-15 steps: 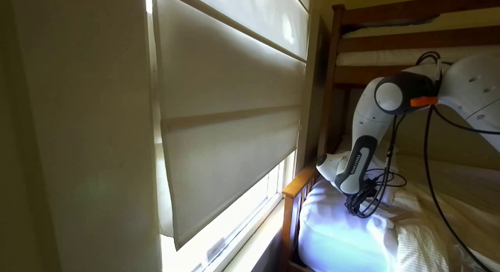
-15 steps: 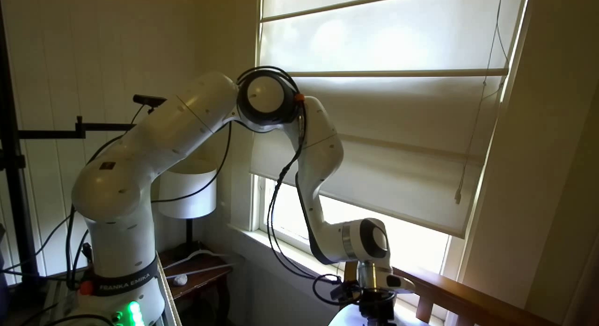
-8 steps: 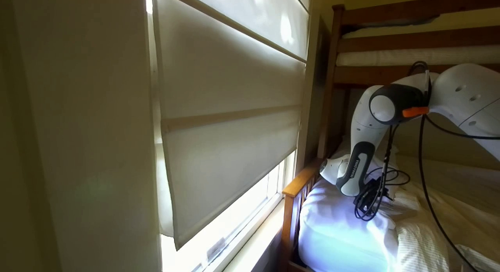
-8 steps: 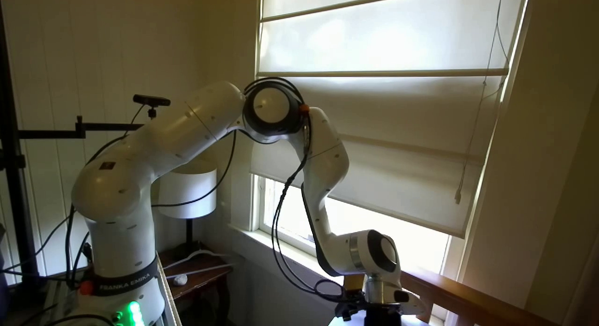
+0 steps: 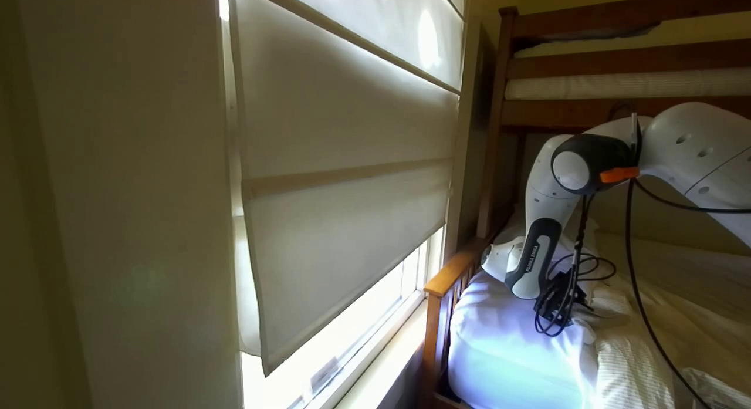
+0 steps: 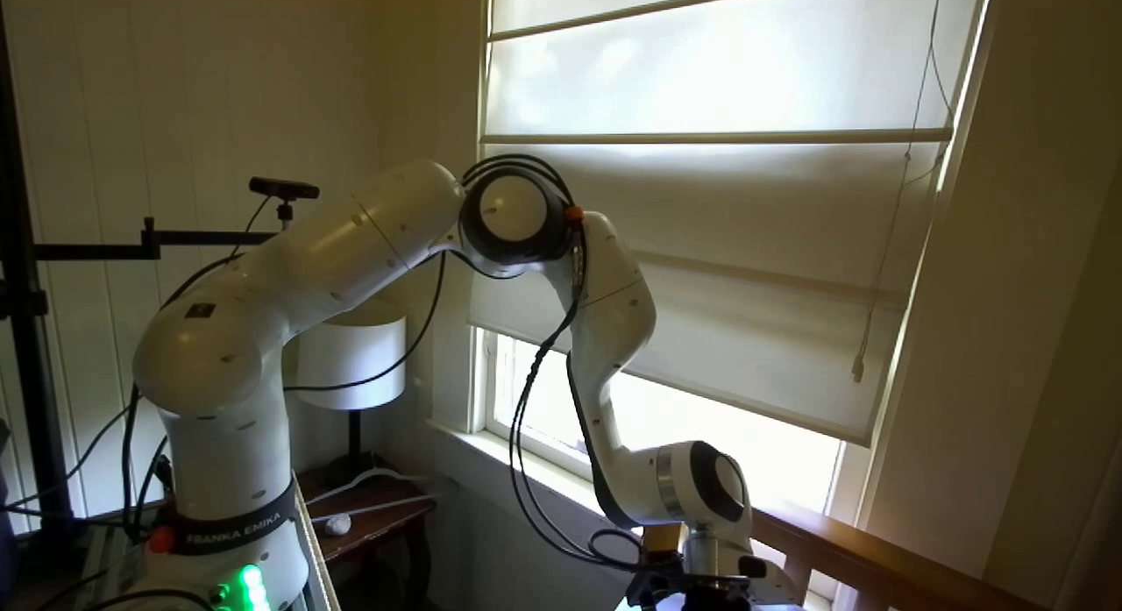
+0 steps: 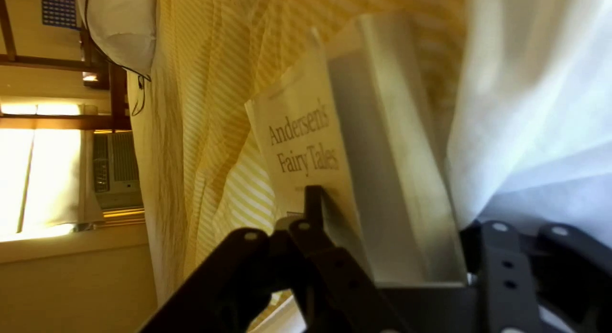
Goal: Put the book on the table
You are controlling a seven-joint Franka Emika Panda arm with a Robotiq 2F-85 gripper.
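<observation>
Wrist-view left room: striped bedding (image 7: 215, 84)
Right edge: white cloth (image 7: 507, 103) just beside
Book (image 7: 334, 146): top away from gripper (image 7: 393, 223), long axis leaning left
Jaws: around book; grasping, I cannot tell

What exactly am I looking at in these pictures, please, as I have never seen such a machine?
The white machine is a Franka Emika Panda arm. Two pictures are taken from outside it; in an exterior view it reaches over a wooden bunk bed. The close-up is taken from its wrist and shows the black Robotiq gripper. A book titled Andersen's Fairy Tales appears to rest on yellow-striped bedding. Much of it shows between the two fingers, but I cannot tell whether they hold it.
</observation>
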